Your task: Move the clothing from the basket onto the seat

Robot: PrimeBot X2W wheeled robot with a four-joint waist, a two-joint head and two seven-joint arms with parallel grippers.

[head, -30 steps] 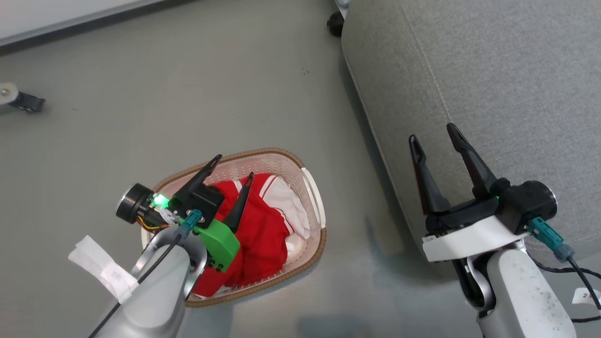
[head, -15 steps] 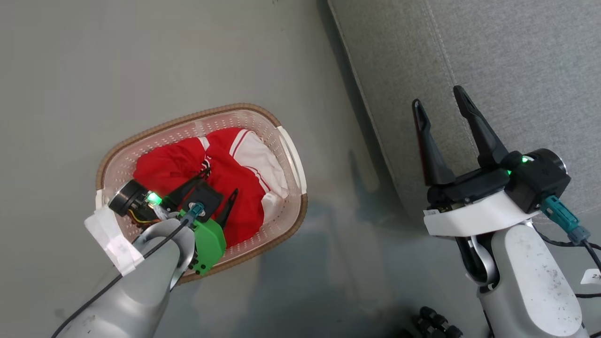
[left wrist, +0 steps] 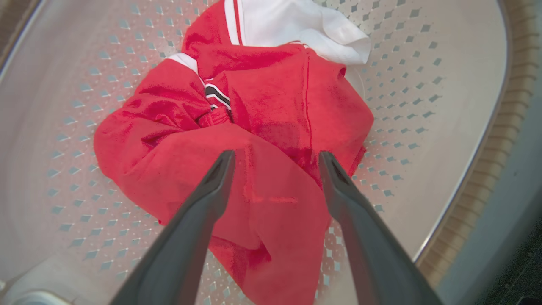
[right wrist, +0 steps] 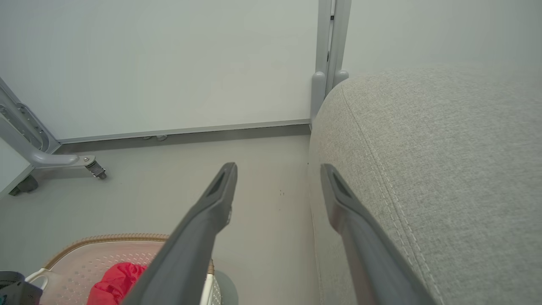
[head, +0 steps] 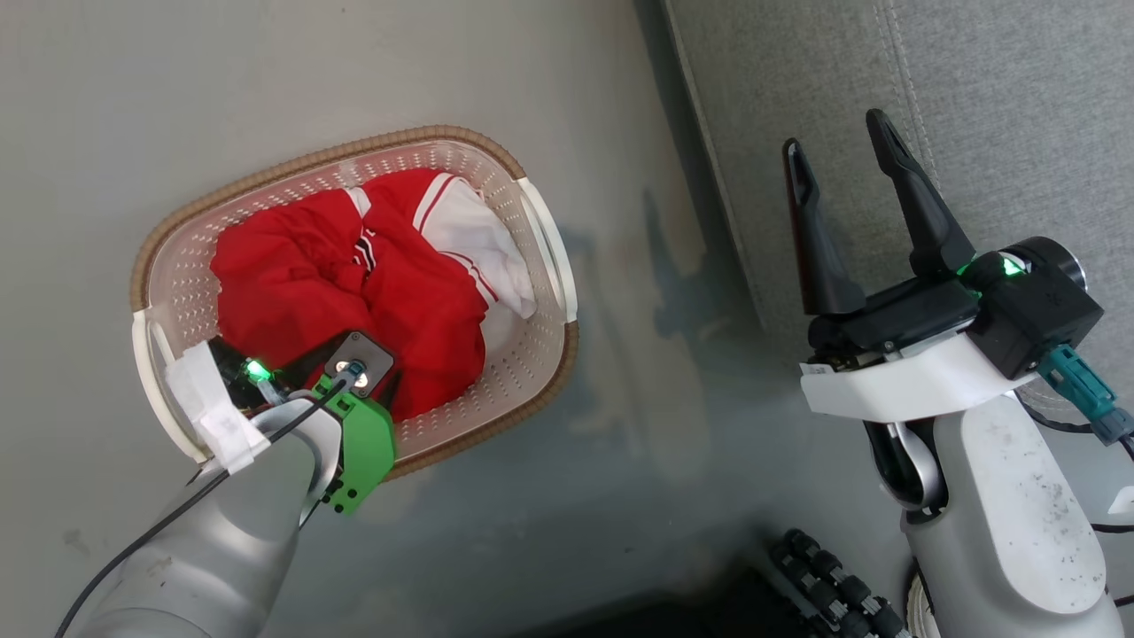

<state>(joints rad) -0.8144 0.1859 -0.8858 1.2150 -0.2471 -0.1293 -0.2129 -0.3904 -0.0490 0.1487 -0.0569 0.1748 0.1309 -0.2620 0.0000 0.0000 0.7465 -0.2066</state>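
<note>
Two hands, both spread wide, nothing held in either. Left hand (left wrist: pixel 276 154) is down inside the oval cream-white perforated plastic basket with brown woven rim (head: pixel 416 135). Its arm crosses the rim at the basket's 7 o'clock in head view. Its fingers straddle a fold of the crumpled red sports clothing with white trim (left wrist: pixel 254 127). Tips at cloth level; can't tell if they touch.

All clothing sits in the basket, heaped mid-well, white panel at the pile's 1 o'clock. Left wrist view: bare perforated wall round the pile from 2 to 5 o'clock and at 9 o'clock.

Basket stands on the grey floor (head: pixel 354 62) at 9 o'clock of head view. Large grey fabric seat cushion with stitched seam (head: pixel 1001 89) at 1 o'clock. A strip of open floor separates the basket's white handle (head: pixel 549 252) at 3 o'clock from the seat's rounded edge: near, not touching.

Right hand (head: pixel 834 133) hangs at 3 o'clock over that edge, fingers pointing 12. Right wrist view: one finger over floor, the other over the seat's side. Floor open to the wall skirting (right wrist: pixel 186 134) at 12; castor frame (right wrist: pixel 91 167) at 9 o'clock.
</note>
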